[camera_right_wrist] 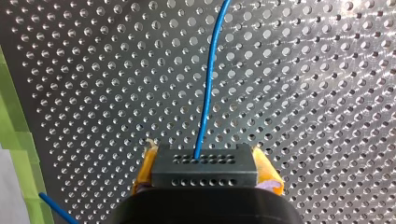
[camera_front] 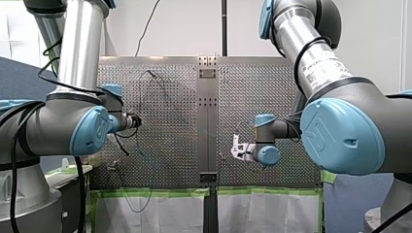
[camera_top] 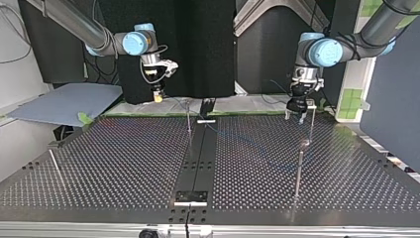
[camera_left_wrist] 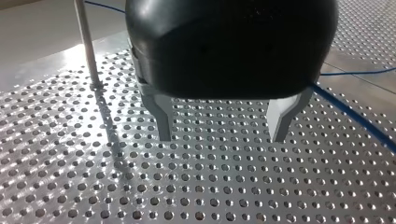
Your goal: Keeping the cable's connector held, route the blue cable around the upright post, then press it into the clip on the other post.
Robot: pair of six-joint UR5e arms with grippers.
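- Perforated, shiny metal worktop (camera_front: 262, 92) fills the middle of the front view, with a strip of green tape (camera_front: 160, 192) along its lower edge and a white wall behind.
- My right arm (camera_front: 340, 126) comes in at the right of that view. My right jaws are clenched on a black rectangular connector block (camera_right_wrist: 204, 170), with yellow pads (camera_right_wrist: 267, 173) pressed against both its sides.
- A thin blue cable (camera_right_wrist: 208, 79) leaves the face of that block and curves away ahead of my right jaws, over the worktop.
- My left arm (camera_front: 63, 126) comes in at the left of the front view. My left jaws are released: the two grey metal fingers (camera_left_wrist: 163, 119) stand wide apart with nothing between them, just above the holes.
- A slim upright metal post (camera_left_wrist: 86, 44) stands on the worktop ahead of my left jaws and off to one side, apart from them. The cable runs over the worktop close beside the opposite finger.
- In the top view my right jaws hang at the upper left and my left jaws at the upper right, well apart.
- I cannot tell which post carries the clip.
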